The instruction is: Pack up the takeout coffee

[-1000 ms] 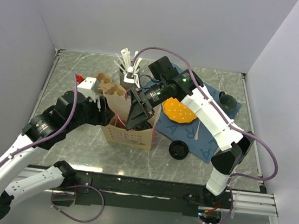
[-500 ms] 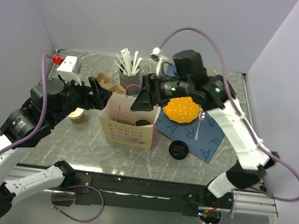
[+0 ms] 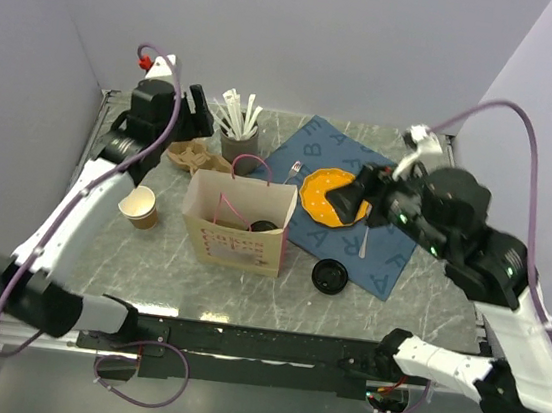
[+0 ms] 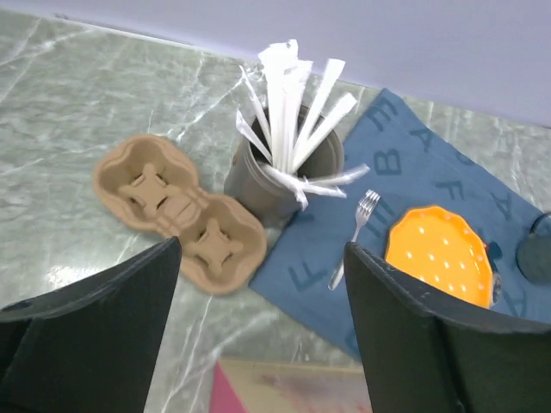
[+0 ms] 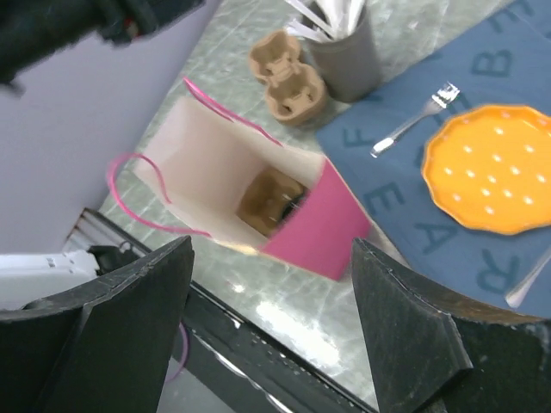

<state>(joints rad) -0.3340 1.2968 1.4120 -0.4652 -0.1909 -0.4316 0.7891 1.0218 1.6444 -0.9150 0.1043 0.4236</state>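
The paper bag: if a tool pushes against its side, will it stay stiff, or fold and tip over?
The paper bag would probably flex, because its thin walls stand open with nothing bracing the top. It may slide rather than tip, since the takeout coffee sits at its bottom and adds weight low down.

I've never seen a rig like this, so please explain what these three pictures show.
These are two robot arms bolted at a table's near edge. One picture looks down from above and behind them. The other two come from a camera on each wrist, so the dark wedges there are that arm's own fingers. The left gripper and the right gripper are both open and hold nothing. On the marble table stands an open paper bag, with what looks like the lidded takeout coffee inside. Around it are a lidless cup, a loose black lid, a cup carrier, and an orange plate on a blue cloth.
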